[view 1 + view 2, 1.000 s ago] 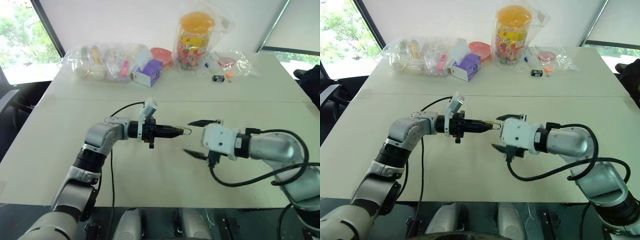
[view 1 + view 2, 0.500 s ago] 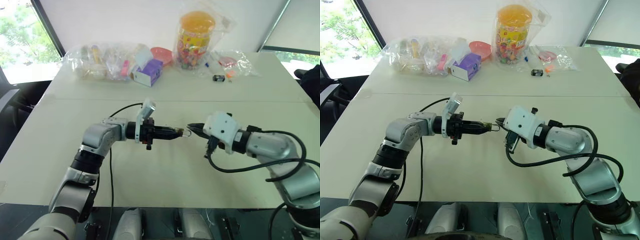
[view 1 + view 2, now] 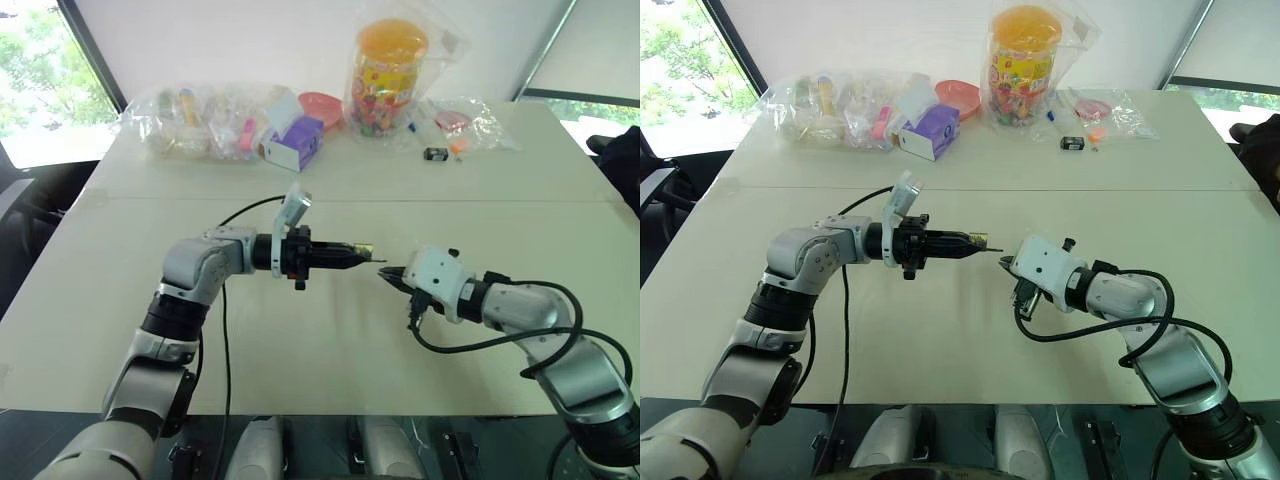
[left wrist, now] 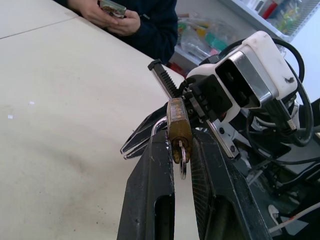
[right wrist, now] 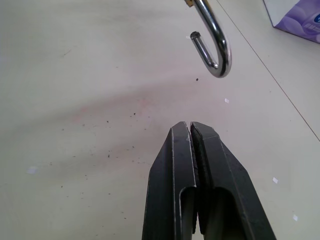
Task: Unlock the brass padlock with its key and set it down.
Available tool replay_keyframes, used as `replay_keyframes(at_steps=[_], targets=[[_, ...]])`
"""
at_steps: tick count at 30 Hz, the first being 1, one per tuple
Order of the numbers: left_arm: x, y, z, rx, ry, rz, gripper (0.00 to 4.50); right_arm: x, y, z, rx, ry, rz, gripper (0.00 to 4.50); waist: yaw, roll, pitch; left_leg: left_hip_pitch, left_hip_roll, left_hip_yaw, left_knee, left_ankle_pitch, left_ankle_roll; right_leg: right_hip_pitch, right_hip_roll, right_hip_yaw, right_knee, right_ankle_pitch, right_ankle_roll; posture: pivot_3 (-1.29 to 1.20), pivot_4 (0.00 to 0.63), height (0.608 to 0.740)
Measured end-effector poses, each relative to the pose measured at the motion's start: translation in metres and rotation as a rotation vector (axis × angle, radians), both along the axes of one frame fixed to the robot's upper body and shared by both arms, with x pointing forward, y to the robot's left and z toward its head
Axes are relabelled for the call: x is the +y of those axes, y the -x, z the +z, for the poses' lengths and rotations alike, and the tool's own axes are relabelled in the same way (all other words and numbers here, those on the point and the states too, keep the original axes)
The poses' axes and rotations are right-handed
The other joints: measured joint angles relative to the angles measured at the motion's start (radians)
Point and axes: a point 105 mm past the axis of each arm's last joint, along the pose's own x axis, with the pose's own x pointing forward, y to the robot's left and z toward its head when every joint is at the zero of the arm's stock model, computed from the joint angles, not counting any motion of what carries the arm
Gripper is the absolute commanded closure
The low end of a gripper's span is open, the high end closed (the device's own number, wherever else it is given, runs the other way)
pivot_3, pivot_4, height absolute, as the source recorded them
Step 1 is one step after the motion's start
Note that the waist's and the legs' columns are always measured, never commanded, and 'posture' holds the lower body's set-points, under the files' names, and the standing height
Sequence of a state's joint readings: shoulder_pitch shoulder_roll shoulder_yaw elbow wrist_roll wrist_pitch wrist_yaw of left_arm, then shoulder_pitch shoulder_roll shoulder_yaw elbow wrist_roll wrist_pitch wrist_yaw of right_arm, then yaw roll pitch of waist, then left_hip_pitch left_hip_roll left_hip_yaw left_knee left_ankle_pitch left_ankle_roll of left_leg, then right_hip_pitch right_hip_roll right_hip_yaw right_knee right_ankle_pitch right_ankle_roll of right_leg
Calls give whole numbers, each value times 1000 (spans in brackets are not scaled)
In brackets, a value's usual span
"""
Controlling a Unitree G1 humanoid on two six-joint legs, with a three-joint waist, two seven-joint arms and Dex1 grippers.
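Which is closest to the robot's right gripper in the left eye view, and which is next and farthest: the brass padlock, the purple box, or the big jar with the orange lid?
From the right gripper:
1. Brass padlock, just beside it, held in the left gripper.
2. Purple box, far back on the table, toward the left.
3. Jar with the orange lid, at the table's back edge, slightly farther.

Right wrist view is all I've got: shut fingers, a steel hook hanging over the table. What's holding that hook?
Observer: It's the shackle of the brass padlock. The left gripper pinches the brass body, clear of the table.
Operator: Key in?
Observer: A small silvery ring hangs from the body between the fingers. I can't make out the key itself.
Operator: Anyone close?
Observer: A person sits at the table's edge beyond the right gripper, holding something small.
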State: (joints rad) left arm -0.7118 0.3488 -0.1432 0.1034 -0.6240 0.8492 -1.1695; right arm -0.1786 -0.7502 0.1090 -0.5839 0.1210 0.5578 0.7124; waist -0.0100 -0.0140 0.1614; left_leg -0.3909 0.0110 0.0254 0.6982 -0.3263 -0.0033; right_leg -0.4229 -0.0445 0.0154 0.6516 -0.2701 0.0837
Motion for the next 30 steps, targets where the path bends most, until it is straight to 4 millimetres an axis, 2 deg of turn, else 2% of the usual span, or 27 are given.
replay_keyframes(at_steps=[6,9,12,18,24,30], targets=[[-4,-4,-7,13,0,30,4500,-11,7,5,1,46,-31,4428,9,0,0,0,0,0,0,0,0,0,0,0,0,0,0,0,150,735],[-17,-9,-23,55,-11,61,4500,-13,21,-1,62,44,-34,4428,20,0,0,0,-1,0,0,0,0,0,0,0,0,0,0,0,150,735],[-33,-13,-43,122,-13,96,4500,-11,31,4,65,35,-39,4428,23,0,0,0,-1,0,1,0,0,0,0,0,0,0,0,0,150,735],[-56,-26,-65,195,-48,171,4500,-11,35,8,57,19,-89,4428,21,0,0,0,-1,0,1,0,0,0,1,0,0,0,0,0,150,735],[-58,-35,-91,230,-104,231,4500,-10,37,11,42,13,-118,4428,21,0,0,0,-1,0,1,0,0,0,2,0,0,0,0,0,150,735],[-55,-41,-91,180,-110,247,4500,-10,37,13,32,13,-137,4428,22,0,0,0,-1,0,1,0,0,0,1,0,0,0,0,0,150,735]])
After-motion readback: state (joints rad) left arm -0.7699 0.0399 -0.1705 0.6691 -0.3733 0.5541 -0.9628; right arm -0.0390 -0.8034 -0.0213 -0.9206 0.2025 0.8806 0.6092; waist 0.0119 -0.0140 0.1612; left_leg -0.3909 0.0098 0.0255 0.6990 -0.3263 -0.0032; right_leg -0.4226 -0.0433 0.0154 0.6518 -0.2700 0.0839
